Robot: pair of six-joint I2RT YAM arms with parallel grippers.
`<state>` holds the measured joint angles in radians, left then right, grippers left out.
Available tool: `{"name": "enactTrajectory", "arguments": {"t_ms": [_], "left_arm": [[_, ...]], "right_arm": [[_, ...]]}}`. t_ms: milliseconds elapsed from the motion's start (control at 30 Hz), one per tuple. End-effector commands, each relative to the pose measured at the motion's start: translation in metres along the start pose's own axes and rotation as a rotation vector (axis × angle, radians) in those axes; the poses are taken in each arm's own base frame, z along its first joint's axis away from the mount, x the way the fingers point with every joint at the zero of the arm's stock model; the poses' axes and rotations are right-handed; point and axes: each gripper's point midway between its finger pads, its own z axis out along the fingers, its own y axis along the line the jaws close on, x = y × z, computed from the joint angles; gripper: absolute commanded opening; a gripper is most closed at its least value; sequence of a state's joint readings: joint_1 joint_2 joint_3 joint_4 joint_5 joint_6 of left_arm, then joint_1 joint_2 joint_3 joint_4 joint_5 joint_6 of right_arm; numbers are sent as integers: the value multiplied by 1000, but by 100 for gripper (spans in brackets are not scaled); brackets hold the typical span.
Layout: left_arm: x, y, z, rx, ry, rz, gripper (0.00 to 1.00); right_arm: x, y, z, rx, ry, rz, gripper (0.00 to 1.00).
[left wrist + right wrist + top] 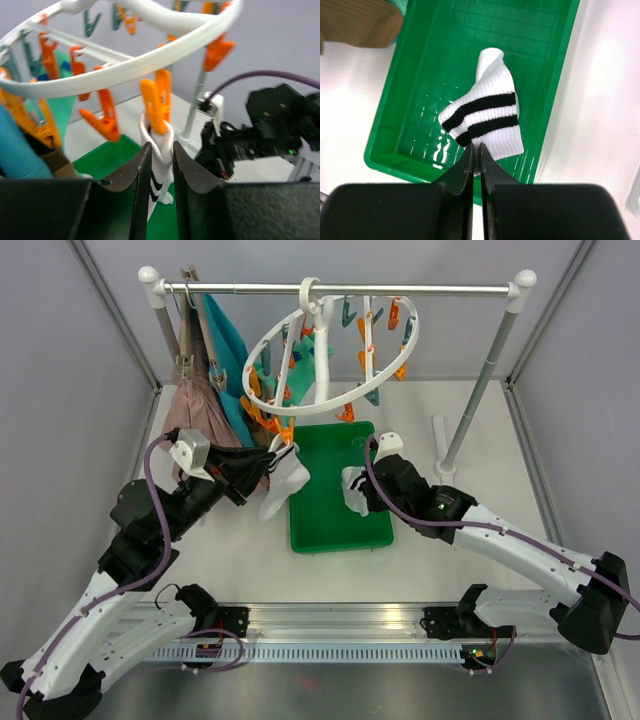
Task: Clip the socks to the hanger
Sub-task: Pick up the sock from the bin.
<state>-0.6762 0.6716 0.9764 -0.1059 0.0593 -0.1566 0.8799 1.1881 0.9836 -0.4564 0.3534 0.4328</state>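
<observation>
The round white hanger (323, 365) hangs by its hook from the rail, its orange and teal pegs around the ring (125, 70). An orange peg (157, 102) pinches the cuff of a white sock with dark stripes (159, 132), which dangles at the ring's front left (283, 485). My left gripper (160, 146) straddles that sock just below the peg with its jaws slightly parted. Over the green tray (420, 100), my right gripper (475, 147) is shut on the cuff of a second white striped sock (487, 112).
Pink and teal garments (200, 390) hang on tan hangers at the rail's left end. The rail's right post (480, 390) stands behind the right arm. A pink garment (52, 160) and a teal piece of fabric (15, 150) hang beside the left gripper.
</observation>
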Motion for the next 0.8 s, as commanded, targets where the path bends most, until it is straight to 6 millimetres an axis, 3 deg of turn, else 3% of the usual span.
{"name": "enactTrajectory", "arguments": {"t_ms": [0,267,300,367,400,467,500,567,633,767], "left_arm": [[-5,-41,-8,254,-41,82,29],[43,-89,-3,463,69,140,29],[52,-111,-3,527,86,179,29],[66,-119,6,496,125,222,29],[80,-136,10,532,156,257,29],[90,-138,21,484,167,306,29],[107,-149,25,507,199,322,30],[110,-143,39,420,174,356,30],[132,-144,48,387,209,395,30],[152,-125,65,244,239,513,30]], "right_arm": [[-28,6,-22,-31,-63,19,0],[-35,5,-36,-34,-59,6,0],[-35,4,-38,-33,-57,5,0],[-39,7,-41,-45,-61,7,0],[-38,7,-42,-50,-53,3,0],[-41,9,-46,-57,-56,2,0],[-41,10,-49,-69,-52,2,0],[-41,12,-53,-85,-46,-1,0],[-42,12,-59,-99,-44,-2,0],[-49,13,-72,-120,-50,-6,0]]}}
